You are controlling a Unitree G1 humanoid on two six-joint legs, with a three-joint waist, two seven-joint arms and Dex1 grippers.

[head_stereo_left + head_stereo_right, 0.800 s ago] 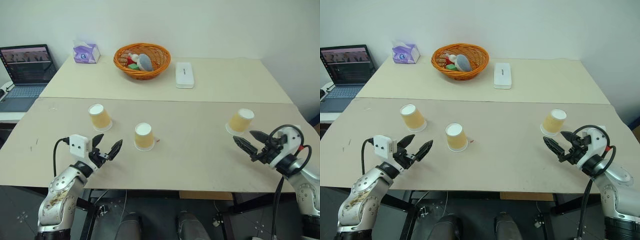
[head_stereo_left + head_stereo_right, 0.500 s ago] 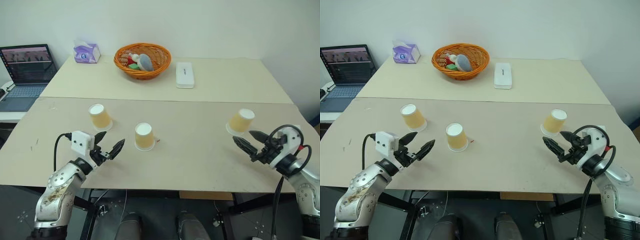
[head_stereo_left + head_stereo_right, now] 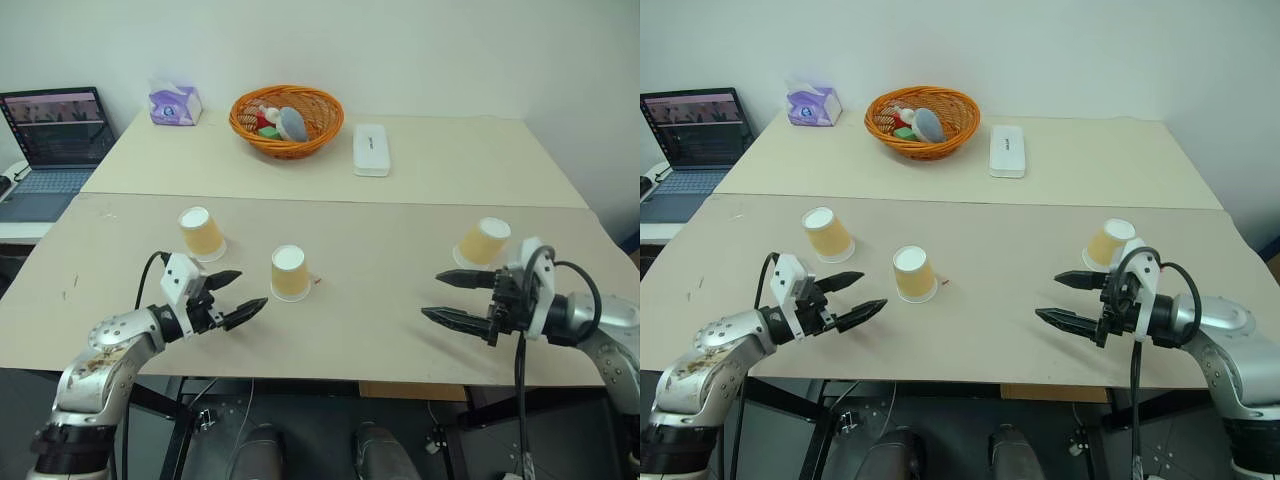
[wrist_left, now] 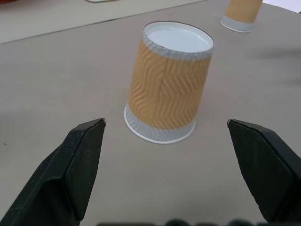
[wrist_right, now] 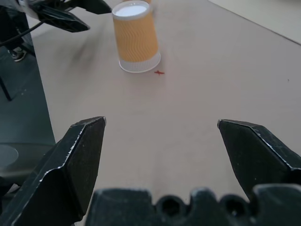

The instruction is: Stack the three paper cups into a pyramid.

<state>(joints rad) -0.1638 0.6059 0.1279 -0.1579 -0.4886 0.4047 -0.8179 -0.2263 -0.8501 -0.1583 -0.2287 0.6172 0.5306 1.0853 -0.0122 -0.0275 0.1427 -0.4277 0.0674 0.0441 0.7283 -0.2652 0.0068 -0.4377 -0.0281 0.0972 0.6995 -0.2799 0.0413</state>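
Three tan-orange paper cups stand upside down and apart on the table: a left cup (image 3: 201,234), a middle cup (image 3: 289,273) and a right cup (image 3: 482,242). My left gripper (image 3: 252,288) is open and points at the middle cup from its left, a short gap away. In the left wrist view that middle cup (image 4: 167,92) sits ahead between the fingers (image 4: 70,174). My right gripper (image 3: 430,295) is open and empty, pointing left towards the table's centre, with the right cup just behind its wrist. The right wrist view shows the middle cup (image 5: 135,37) far ahead.
At the back stand an orange basket (image 3: 286,120) with small items, a white box (image 3: 370,150) and a tissue box (image 3: 174,104). A laptop (image 3: 50,140) sits on a side table at far left. A small red mark (image 3: 316,282) lies by the middle cup.
Both grippers swung inward to face the middle cup. The left moved right, closer to it. The right moved left, off the right cup. Both stayed open.
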